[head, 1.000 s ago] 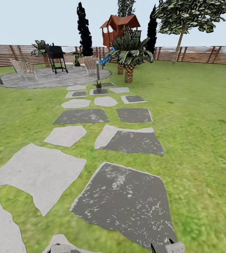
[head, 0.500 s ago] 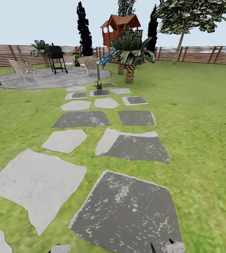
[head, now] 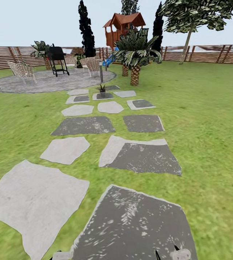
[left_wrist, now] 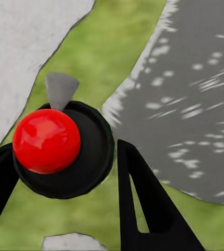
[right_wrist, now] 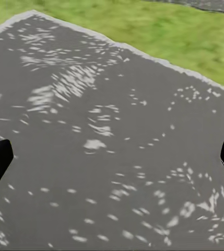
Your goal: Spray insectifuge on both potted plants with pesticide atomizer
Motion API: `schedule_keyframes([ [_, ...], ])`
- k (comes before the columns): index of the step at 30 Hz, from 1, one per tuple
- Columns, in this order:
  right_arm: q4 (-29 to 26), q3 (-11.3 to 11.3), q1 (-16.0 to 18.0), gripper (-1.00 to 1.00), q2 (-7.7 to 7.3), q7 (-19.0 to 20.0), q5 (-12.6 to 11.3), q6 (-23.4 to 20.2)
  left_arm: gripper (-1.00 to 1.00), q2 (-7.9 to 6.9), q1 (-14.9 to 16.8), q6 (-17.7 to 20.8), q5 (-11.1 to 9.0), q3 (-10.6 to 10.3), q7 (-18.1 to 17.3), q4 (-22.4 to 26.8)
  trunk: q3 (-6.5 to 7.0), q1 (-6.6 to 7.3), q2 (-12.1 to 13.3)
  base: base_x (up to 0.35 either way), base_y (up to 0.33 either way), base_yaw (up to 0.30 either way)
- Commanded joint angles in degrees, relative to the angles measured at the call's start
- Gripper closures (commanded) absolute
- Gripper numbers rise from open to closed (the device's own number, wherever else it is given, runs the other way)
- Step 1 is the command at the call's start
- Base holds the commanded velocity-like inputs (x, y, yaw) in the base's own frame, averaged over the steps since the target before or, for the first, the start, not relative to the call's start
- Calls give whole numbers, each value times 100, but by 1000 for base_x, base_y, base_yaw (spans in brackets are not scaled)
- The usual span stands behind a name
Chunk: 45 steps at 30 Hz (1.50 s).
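One small potted plant (head: 102,88) with pointed green leaves and a grey pot stands on a far stepping stone, just before the round paved patio (head: 51,80) of the garden. The pesticide atomizer is in the left wrist view. My right gripper (head: 166,251) peeks in at the head view's bottom edge; in the right wrist view this gripper (right_wrist: 114,157) is open over a dark grey stepping stone (right_wrist: 106,136), holding nothing. My left gripper (left_wrist: 59,151) holds it above grass, its black fingers (left_wrist: 143,198) closed around it, with a red dome on a black disc (left_wrist: 46,140) between them.
A path of grey stepping stones (head: 140,157) runs ahead over the lawn to the patio, which holds wicker chairs (head: 22,70) and a black grill (head: 56,57). A palm (head: 134,54) stands right of the path's end. A brown slatted fence (head: 203,53) closes the back.
The whole head view has shifted: the stepping stones slide nearer and lower as the camera advances along the path. The plant, patio and both grippers keep their places.
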<state>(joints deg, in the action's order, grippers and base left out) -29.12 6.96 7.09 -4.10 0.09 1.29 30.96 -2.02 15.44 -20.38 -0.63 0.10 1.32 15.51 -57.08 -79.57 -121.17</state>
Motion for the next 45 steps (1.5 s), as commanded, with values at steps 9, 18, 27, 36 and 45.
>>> schedule_keyframes([
  [9,3,8,3,-100,-3,-5,12,15,100,0,3,-19,-4,-1,9,-4,-4,-2,-1,325,2,0],
  [18,4,8,3,-100,-3,-1,12,15,100,0,3,-19,-5,-1,9,-4,-4,-2,-1,327,0,0],
  [27,3,8,3,-100,-3,-1,12,15,100,0,3,-19,-4,-1,9,-4,-4,-2,-1,331,0,0],
  [36,3,15,3,-100,-3,-1,12,15,100,0,3,-19,-1,-1,9,-4,-4,-2,-1,332,0,34],
  [45,3,16,3,-100,-3,-1,12,15,100,0,3,-19,0,-1,9,-4,-4,-2,-1,333,0,252],
])
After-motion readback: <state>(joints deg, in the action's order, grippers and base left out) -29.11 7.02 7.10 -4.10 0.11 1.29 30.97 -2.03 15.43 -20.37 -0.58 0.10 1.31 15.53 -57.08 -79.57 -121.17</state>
